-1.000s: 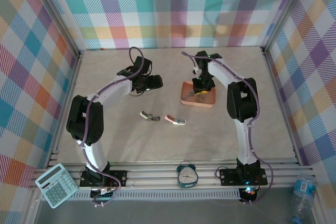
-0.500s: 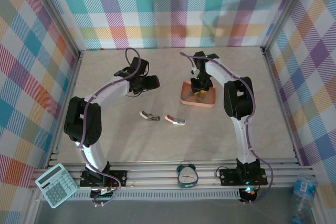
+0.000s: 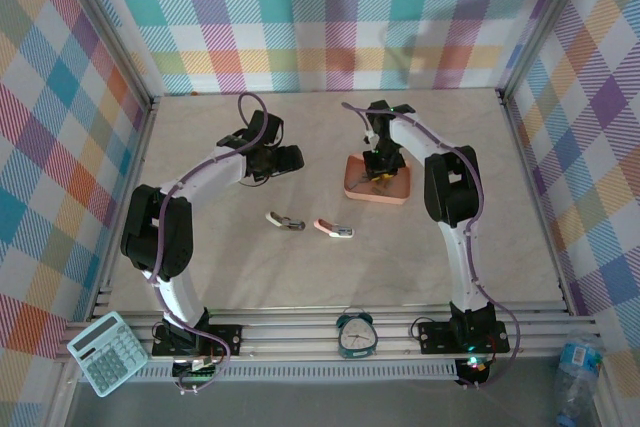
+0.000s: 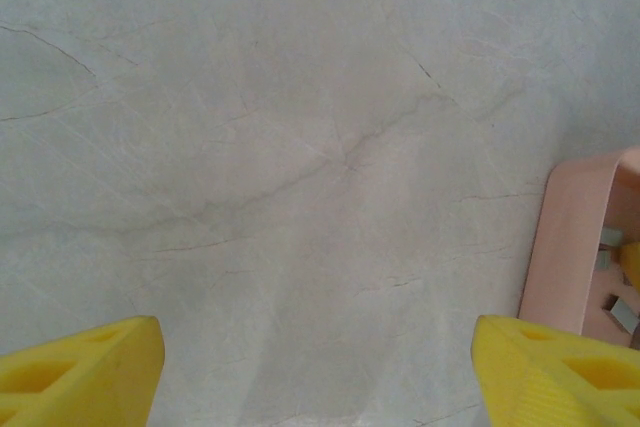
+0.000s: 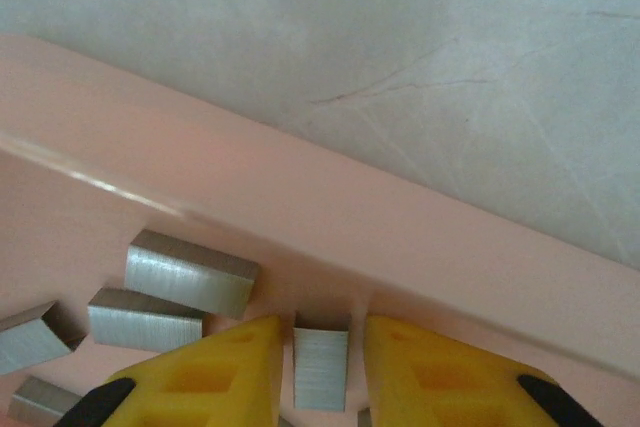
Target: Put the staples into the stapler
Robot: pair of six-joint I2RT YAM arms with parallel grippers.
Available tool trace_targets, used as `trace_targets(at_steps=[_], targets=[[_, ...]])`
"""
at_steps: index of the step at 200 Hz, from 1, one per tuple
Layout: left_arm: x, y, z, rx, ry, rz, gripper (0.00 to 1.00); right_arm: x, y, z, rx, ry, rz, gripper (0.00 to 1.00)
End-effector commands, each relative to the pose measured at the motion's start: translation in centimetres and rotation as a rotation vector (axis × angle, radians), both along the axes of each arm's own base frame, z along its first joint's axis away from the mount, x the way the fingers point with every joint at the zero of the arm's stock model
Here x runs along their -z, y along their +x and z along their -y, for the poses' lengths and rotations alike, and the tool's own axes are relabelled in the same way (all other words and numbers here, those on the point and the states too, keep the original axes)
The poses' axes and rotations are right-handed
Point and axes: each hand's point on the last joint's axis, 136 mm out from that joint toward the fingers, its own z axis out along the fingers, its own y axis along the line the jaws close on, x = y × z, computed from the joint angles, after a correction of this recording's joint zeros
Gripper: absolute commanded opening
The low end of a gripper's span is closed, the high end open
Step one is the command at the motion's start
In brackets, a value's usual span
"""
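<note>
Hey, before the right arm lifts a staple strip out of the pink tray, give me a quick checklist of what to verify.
1. Small grey metal staple strip between the right gripper fingers: ok.
2. Jaws closed on it: not ok, slim gaps both sides.
3. Neighbouring grey strips outside the jaws: ok.
4. Left gripper open, over bare table beside the pink plastic tray: ok.
5. Whitish small stapler and pinkish small stapler opened for loading: cannot tell.
</note>
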Motion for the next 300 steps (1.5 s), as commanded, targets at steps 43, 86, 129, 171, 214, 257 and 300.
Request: trace_targets(at_steps=[43, 86, 129, 171, 214, 257, 300], targets=[[-0.7, -0.4, -0.8, -0.027, -0.002, 0.005, 0.80, 0.8, 0.5, -0.5, 0.004, 0.002, 0.010, 0.19], [-0.7, -0.5, -0.8, -0.023, -0.001, 0.010, 0.80, -1.7, 0.9, -1.0, -0.008, 0.052, 0.090, 0.17], [-0.9, -0.9, -0.4, -0.001, -0.043, 0.032, 0.80, -5.7, 0.4, -2.4, -0.079, 0.181, 0.224, 0.16], [-0.8, -1.7, 0.0, 0.034, -0.115, 0.050, 0.81, -9.3, -2.2, -4.5, -0.258, 0.369, 0.342, 0.17], [-0.8, -2.4, -0.4, 0.086, -0.153, 0.095, 0.81, -11.6, -6.2, -7.0, -0.480, 0.586, 0.416, 0.16], [0.4, -3.4, -0.4, 0.132, -0.195, 0.111, 0.81, -12.1, -10.5, -8.7, -0.719, 0.742, 0.459, 0.16], [1.4, -4.1, -0.5, 0.143, -0.213, 0.119, 0.81, -10.7, -15.6, -9.6, -0.997, 0.797, 0.479, 0.15]])
